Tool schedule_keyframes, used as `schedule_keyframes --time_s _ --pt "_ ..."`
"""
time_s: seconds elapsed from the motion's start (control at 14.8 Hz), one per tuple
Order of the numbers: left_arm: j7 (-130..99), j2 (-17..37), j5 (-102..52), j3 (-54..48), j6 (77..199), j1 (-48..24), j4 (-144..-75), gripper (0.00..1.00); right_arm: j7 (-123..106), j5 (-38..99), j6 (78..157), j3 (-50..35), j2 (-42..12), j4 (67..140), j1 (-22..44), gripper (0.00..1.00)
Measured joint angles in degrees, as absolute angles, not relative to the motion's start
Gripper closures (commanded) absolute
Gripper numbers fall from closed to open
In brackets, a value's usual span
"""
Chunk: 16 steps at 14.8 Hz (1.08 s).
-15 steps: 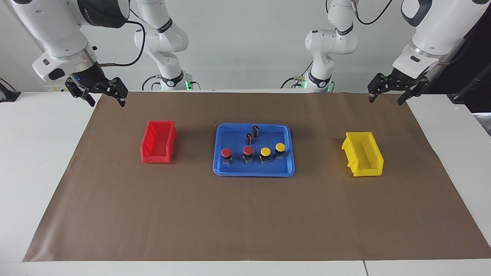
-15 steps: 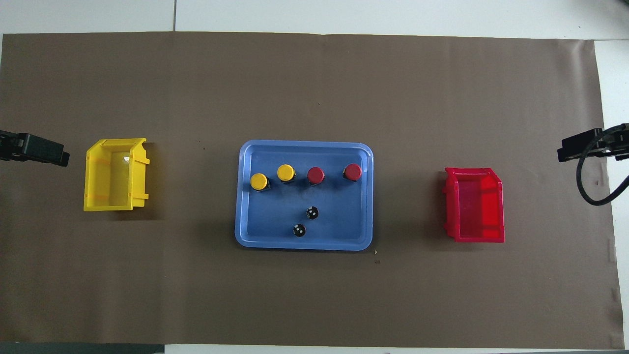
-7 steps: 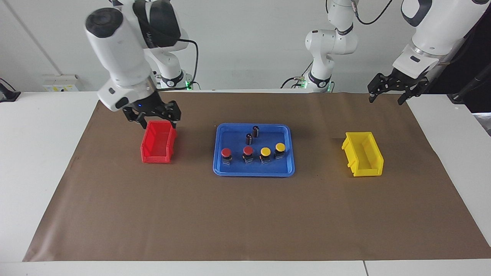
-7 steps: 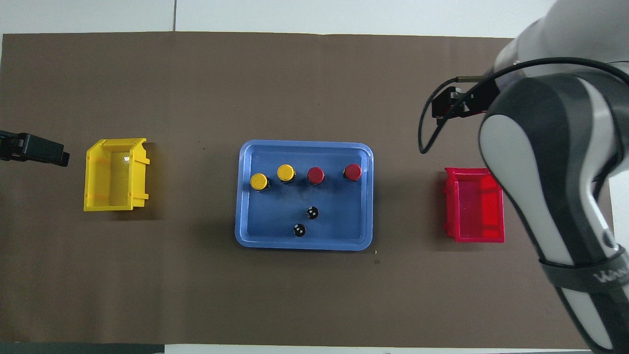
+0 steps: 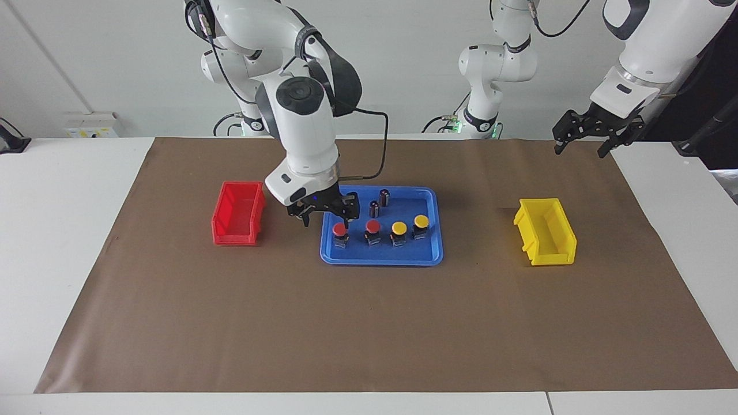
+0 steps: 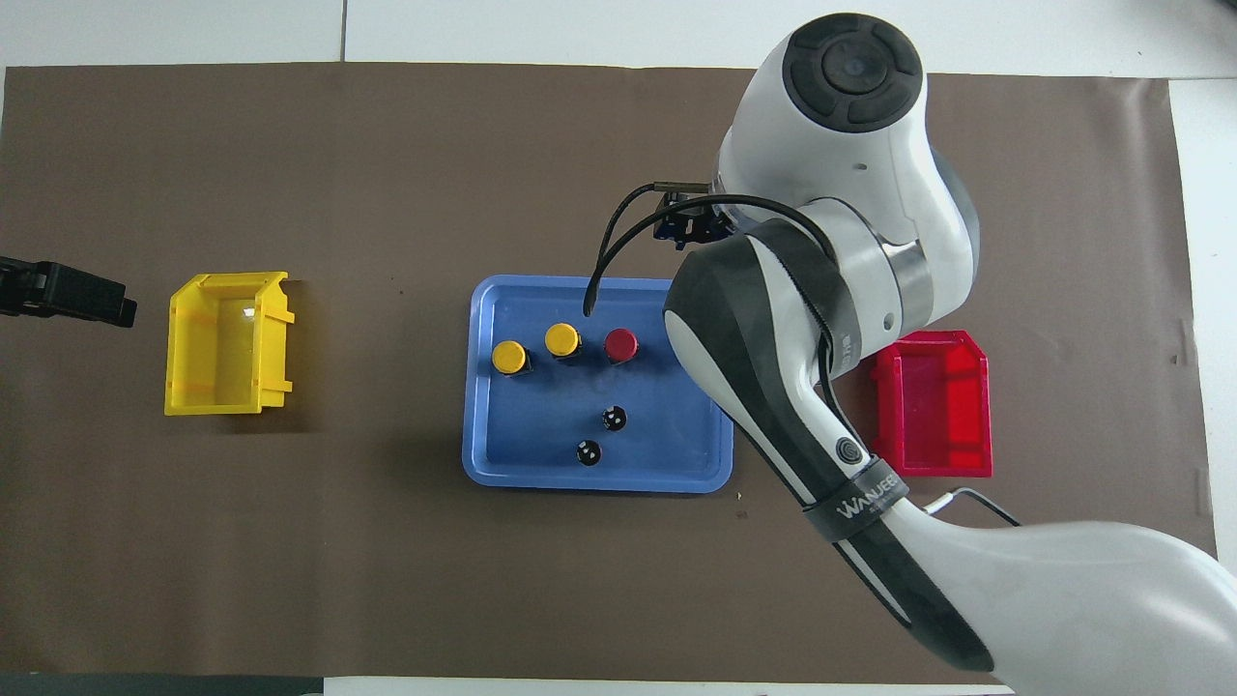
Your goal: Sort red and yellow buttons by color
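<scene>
Two red buttons and two yellow buttons stand in a row in the blue tray. My right gripper is open, high over the tray's end toward the right arm. One of its fingers is well above the end red button. In the overhead view the right arm hides that button; the other red button and both yellow buttons show. My left gripper is open and waits at the mat's edge, at the left arm's end of the table.
Two dark capless cylinders stand in the tray, nearer to the robots than the buttons. A red bin sits toward the right arm's end of the table. A yellow bin sits toward the left arm's end.
My right arm has swung from the mat's corner, past the red bin, to the tray's end and come down partway, still high over the end red button. The left arm has not moved.
</scene>
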<state>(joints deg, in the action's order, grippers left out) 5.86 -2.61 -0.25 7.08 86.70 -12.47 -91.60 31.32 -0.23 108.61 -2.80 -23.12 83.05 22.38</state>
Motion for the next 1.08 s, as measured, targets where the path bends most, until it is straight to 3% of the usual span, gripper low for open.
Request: schedule_keyframes --time_s 0.14,0.41,1.08 --pt "5.9 -2.6 -0.3 7.1 86.7 -12.5 -91.6 0.0 31.3 -0.2 115.6 -2.8 -21.6 90.7 22.9 0.08" --pt "5.9 -2.6 -0.3 7.1 86.7 -12.5 -91.6 0.0 31.3 -0.2 121.1 -2.8 -18.3 99.3 23.7 0.11" --pt "5.1 -2.6 -0.3 7.1 86.7 -12.5 -91.6 0.0 31.3 -0.2 125.0 -2.8 -18.7 104.9 25.2 0.22"
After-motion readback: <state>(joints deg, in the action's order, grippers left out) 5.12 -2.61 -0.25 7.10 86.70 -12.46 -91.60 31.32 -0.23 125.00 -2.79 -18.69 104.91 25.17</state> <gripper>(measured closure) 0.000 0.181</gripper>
